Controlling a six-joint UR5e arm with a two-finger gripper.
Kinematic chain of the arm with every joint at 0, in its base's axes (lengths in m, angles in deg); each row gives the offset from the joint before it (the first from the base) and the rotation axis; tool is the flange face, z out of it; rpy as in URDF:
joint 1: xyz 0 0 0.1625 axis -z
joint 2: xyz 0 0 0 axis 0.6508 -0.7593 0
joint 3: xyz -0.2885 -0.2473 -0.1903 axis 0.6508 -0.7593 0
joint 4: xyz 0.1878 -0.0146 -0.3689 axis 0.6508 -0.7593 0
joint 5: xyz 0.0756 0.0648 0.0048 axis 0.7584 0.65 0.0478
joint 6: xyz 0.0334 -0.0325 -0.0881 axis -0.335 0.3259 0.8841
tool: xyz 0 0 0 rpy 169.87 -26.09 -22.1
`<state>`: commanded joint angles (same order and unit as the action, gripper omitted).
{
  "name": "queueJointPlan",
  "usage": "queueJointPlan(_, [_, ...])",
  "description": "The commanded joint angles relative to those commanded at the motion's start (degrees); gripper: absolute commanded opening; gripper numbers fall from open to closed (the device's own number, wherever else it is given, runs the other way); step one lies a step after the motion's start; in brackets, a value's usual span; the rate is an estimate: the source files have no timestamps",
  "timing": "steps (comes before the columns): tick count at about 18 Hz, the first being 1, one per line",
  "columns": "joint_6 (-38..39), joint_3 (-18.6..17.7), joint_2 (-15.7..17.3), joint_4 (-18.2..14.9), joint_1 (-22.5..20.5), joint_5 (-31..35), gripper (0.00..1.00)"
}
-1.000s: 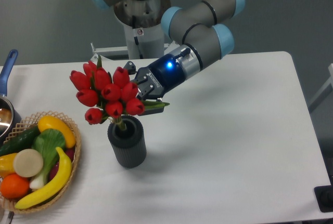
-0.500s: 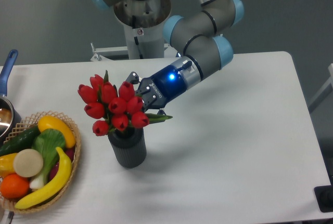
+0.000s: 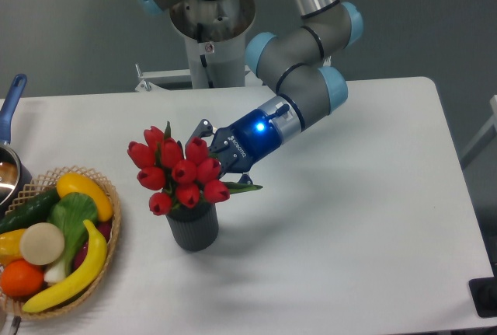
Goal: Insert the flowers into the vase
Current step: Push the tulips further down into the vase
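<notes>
Jaws closed on the flowers (image 3: 180,170), gripping the bunch from its right side just behind the buds; exact contact point on the stems is hidden by the blooms, so grip looks firm but can't confirm where the fingers sit. Gripper (image 3: 220,159) angled down-left, blue light on its body lit. Compared with half a second ago, gripper and bunch have dropped lower and shifted slightly right; buds now sit right down on the vase (image 3: 192,227) mouth, hiding most of the rim, stems inside it. A second ago the bunch was higher and further left, with more vase showing. One green leaf sticks out right, under the gripper. Vase upright on the white table (image 3: 349,218), same spot as before. Wicker basket (image 3: 109,251) of fruit and vegetables at left, unmoved, well apart from the gripper.
</notes>
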<state>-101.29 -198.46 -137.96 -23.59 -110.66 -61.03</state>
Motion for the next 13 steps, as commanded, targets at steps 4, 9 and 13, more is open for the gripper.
queueJointPlan(4, [-1.59,-1.06,-0.44,0.00,-0.44,0.00,0.44])
queueJointPlan(9, [-1.67,-1.41,-0.53,0.00,-0.62,0.09,0.54])
queueJointPlan(13, [-1.59,-1.32,-0.44,0.00,-0.97,0.18,0.79])
